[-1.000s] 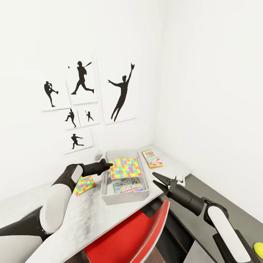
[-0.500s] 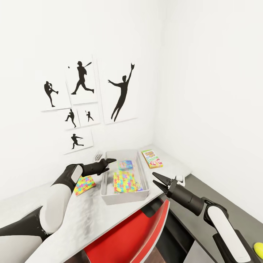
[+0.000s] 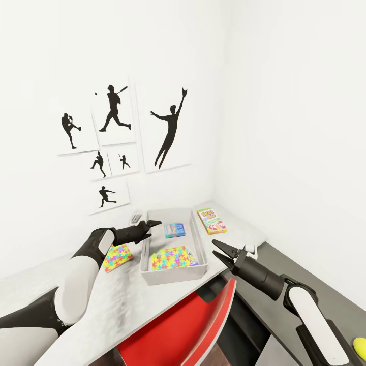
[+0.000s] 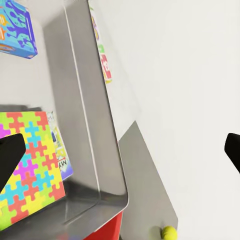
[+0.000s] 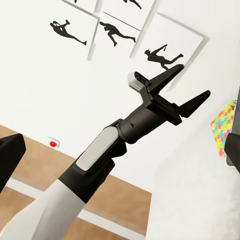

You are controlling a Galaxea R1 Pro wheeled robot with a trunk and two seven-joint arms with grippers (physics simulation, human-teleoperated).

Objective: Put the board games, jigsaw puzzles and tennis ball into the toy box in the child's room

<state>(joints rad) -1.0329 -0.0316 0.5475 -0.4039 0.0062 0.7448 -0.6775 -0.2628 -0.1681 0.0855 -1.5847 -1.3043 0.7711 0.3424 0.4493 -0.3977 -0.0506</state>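
Over on the left of the head view, a thin square jigsaw mat of yellow, pink, blue and green pieces (image 3: 117,256) lies flat on the long white-topped desk (image 3: 122,305), just beside the grey lidless toy bin with sloping sides (image 3: 174,275) and partly tucked behind the left arm. The left gripper (image 3: 153,223) hangs over the back part of the bin's left rim, black fingers spread wide apart and nothing between them — released.

Into the bin now: a second multicoloured jigsaw mat (image 3: 173,257) rests in the front half, and the left wrist view shows it lying on top of a white-green printed game box (image 4: 61,155) whose edge peeks out beside it. Behind them, toward the wall, a small blue printed game box (image 3: 175,230) lies flat on the bin floor, apart from the mat.

Moving right, an orange-green printed card-game box (image 3: 211,220) sits on the desk top just outside the bin's right wall, near the corner of the room. Below the desk edge a red chair back (image 3: 178,330) shows.

Further right, the right gripper (image 3: 217,249) hovers off the front-right corner of the bin, its pointed fingers parted and empty. Far bottom-right, a small yellow-green tennis ball (image 3: 360,346) rests on the desk's other wing, well apart from the bin.
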